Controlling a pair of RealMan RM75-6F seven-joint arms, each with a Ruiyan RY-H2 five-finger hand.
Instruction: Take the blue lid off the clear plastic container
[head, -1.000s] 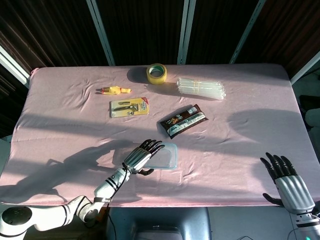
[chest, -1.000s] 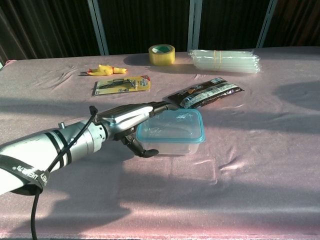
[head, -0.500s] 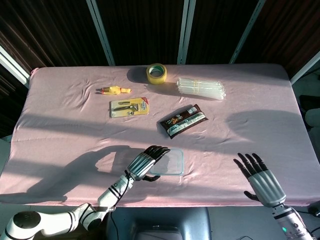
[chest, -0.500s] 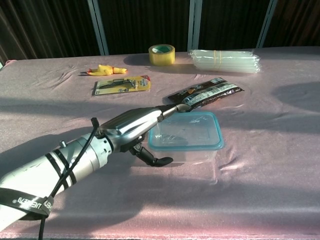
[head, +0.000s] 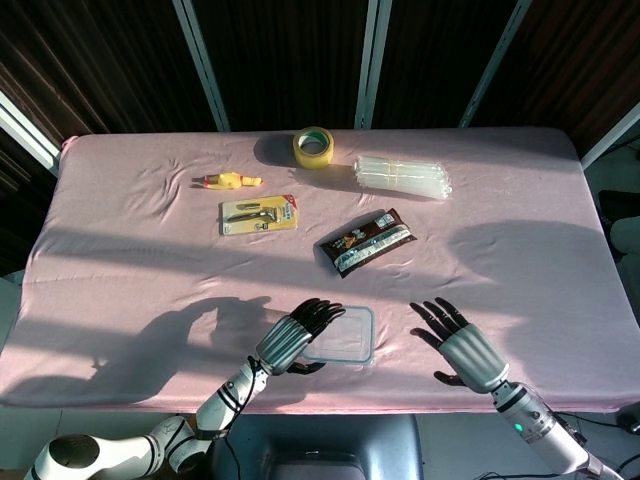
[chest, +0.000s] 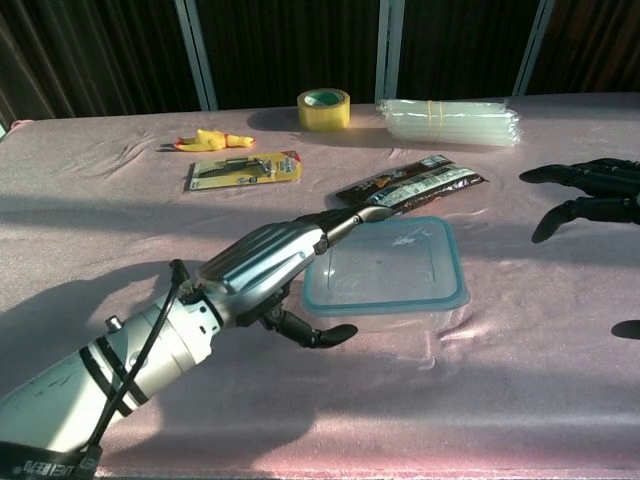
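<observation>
The left hand is at the left side of the clear plastic container, its fingers stretched along the blue lid and its thumb hooked low against the container's left wall. Whether fingers and thumb actually clamp the container, or merely rest against it, cannot be told from either view. The lid sits closed on the container, which stands on the pink tablecloth between the two hands, close to the table's near edge.

Beyond the left hand, well apart from it, lie a yellow toy and, nearer, a yellow carded tool pack. Farther back, beyond the container, stands a roll of yellow tape. A dark snack packet lies just beyond the left hand's fingertips; in the chest view they overlap its near end, though contact cannot be confirmed. A bundle of clear tubes lies at the far side, beyond the right hand.

The right hand hovers just to the right of the container, apart from it, palm down with fingers spread and empty. In the chest view only its dark fingertips enter from the right edge.
</observation>
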